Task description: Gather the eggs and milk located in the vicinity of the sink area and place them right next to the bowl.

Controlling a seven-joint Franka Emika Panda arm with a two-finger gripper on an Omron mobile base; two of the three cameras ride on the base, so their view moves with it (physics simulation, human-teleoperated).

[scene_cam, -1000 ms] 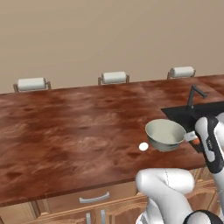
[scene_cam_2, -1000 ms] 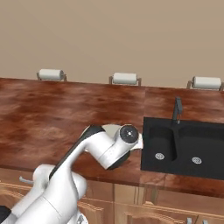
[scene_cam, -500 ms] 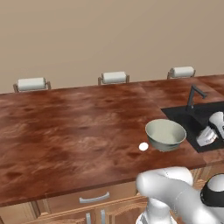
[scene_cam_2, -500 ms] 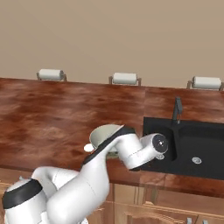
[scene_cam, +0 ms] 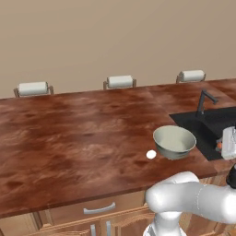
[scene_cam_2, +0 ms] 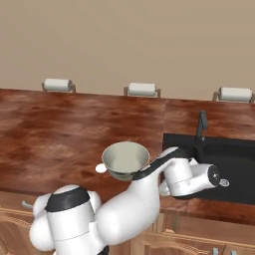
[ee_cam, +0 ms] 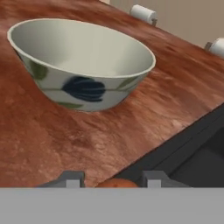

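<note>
The pale grey-green bowl (scene_cam: 174, 141) (scene_cam_2: 125, 159) (ee_cam: 83, 65) stands on the wooden counter, just left of the black sink (scene_cam: 216, 123) (scene_cam_2: 226, 159) with its thin dark faucet (scene_cam: 203, 99). My gripper (scene_cam: 222, 146) (ee_cam: 113, 180) hovers low at the sink's front left corner, right of the bowl and pointing at it. Between its fingertips (ee_cam: 72, 178) sits the orange-brown egg (ee_cam: 117, 183) (scene_cam: 219, 145), and the fingers are closed on it. The milk carton is out of view.
A white egg (scene_cam: 151, 154) (scene_cam_2: 101, 168) lies on the counter (scene_cam: 73, 138) just left of the bowl. Three chair backs (scene_cam: 120, 81) line the far edge. My own arm (scene_cam_2: 149, 184) bends across the counter's front edge below the bowl.
The hand has slid a little to the right, away from the bowl's side to the sink's corner. The arm's elbow has swung higher and further right. Bowl and white egg stay put.
</note>
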